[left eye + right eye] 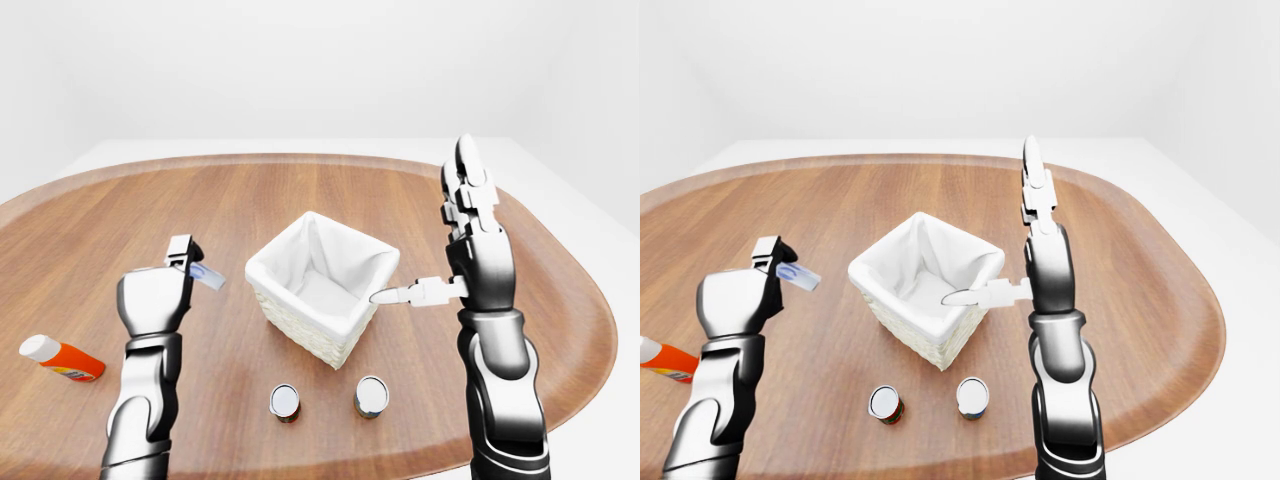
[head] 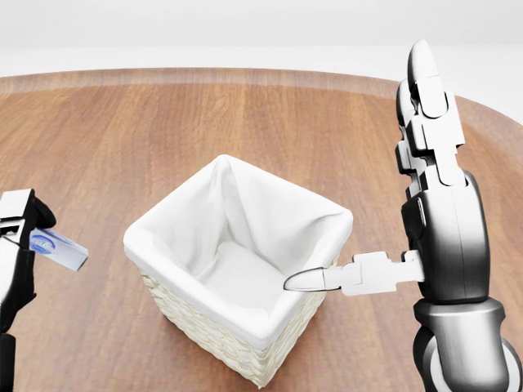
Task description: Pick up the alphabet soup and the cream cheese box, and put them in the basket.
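Cream cheese box (image 1: 205,275) rides lifted off the table in the left hand (image 1: 160,295), its fingers clamped on one end so that the blue and white carton sticks out to the right, toward the basket (image 1: 322,285) but not yet over it. To finish this step well, I judge the hand should carry the carton rightward until it hangs squarely above the white cloth lining, high enough to pass the near-left rim, then lower it into the hollow before the grip is released; a release over the rim would likely tip it back onto the wood. The right hand (image 2: 384,273) stands upright just right of the basket with its fingers spread and grasping nothing, 1 finger (image 2: 315,280) reaching across the right rim, so the drop is best aimed at the left half of the lining. Near the robot, 2 cans (image 1: 286,401) stand upright on the wooden table (image 1: 120,215); which one is the alphabet soup I cannot tell. An orange bottle (image 1: 60,359) lies on its side far left, well apart from the carry path.
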Controlling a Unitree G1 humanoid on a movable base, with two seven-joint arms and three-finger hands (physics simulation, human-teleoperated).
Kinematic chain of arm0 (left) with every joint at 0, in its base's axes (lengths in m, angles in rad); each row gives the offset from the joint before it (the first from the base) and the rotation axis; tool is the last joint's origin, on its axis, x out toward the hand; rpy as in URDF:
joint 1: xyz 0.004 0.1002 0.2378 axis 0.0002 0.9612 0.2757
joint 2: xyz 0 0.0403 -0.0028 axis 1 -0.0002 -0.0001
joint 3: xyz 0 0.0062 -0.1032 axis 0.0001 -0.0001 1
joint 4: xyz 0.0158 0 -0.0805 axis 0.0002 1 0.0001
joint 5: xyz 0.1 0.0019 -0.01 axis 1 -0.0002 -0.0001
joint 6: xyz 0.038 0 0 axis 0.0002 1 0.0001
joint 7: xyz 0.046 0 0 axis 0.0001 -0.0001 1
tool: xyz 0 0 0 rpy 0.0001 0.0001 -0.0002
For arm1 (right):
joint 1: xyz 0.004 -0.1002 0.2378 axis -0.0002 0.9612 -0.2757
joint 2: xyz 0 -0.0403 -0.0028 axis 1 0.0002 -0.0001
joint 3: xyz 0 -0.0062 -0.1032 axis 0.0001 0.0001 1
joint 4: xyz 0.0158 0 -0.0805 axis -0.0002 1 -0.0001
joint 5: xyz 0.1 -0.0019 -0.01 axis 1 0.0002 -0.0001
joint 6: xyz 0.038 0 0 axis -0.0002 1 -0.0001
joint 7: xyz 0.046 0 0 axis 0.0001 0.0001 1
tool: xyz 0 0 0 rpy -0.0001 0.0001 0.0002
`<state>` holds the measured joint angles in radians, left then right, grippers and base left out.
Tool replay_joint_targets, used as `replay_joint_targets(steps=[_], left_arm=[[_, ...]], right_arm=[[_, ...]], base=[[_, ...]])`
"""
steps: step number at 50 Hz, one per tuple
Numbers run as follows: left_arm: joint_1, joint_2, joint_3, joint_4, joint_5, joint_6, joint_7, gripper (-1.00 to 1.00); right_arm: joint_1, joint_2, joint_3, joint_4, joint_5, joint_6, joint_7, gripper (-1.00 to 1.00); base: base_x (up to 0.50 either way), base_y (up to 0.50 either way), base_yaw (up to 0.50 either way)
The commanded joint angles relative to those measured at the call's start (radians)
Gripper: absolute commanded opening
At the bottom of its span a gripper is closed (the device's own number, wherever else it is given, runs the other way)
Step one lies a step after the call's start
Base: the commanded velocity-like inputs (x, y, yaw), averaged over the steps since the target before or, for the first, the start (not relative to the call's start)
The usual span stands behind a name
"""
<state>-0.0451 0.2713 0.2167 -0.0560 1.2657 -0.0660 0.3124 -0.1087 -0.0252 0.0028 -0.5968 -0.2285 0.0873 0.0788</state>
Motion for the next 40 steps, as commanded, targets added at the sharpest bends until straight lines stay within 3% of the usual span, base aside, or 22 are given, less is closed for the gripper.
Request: replay_joint_targets(steps=[1, 29, 40], left_arm=[[-0.072, -0.026, -0.009, -0.146, -0.052, -0.021, -0.114, -1.0], [-0.218, -0.083, -0.126, -0.214, 0.012, 0.054, -0.261, -1.0], [-0.231, -0.117, -0.169, -0.262, 0.065, 0.061, -0.317, -1.0]], right_arm=[[0.002, 0.0, -0.001, 0.004, 0.0, 0.0, 0.0, 1.0], [-0.001, 0.0, -0.003, -0.011, 0.006, 0.0, -0.001, 1.0], [0.003, -0.002, -0.007, 0.002, 0.013, 0.0, -0.004, 1.0]], base=[[0.0, 0.0, 0.0], [0.0, 0.0, 0.0], [0.0, 0.0, 0.0]])
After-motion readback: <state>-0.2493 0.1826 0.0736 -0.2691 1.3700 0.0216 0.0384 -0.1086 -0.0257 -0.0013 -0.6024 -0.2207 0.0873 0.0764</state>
